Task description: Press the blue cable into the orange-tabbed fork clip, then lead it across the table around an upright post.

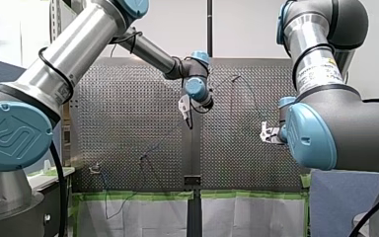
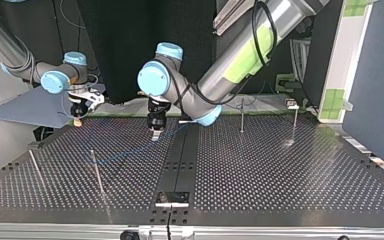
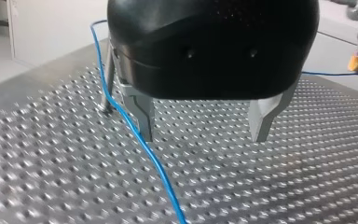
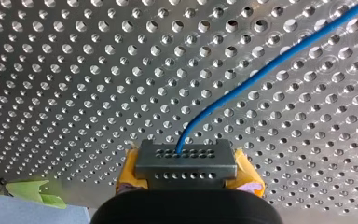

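Observation:
The thin blue cable (image 3: 142, 142) runs over the perforated table (image 3: 270, 186), just beside one metal finger (image 3: 143, 119) of my left gripper (image 3: 204, 126). That gripper hangs open a little above the plate with nothing between its fingers. An upright post (image 3: 107, 79) stands close behind that finger. In the right wrist view the blue cable (image 4: 261, 72) comes out from between the yellow pads (image 4: 247, 177) of my right gripper (image 4: 186, 161), which is shut on it. In the top view my left gripper (image 2: 155, 132) hovers mid-table and my right gripper (image 2: 78, 119) is at the far left.
Upright posts stand at the top view's near left (image 2: 98, 172), further left (image 2: 35, 167) and far right (image 2: 241, 115), (image 2: 295, 122). A small clip fixture (image 2: 292, 104) sits by the far right edge. A dark centre strip (image 2: 180, 160) divides the table.

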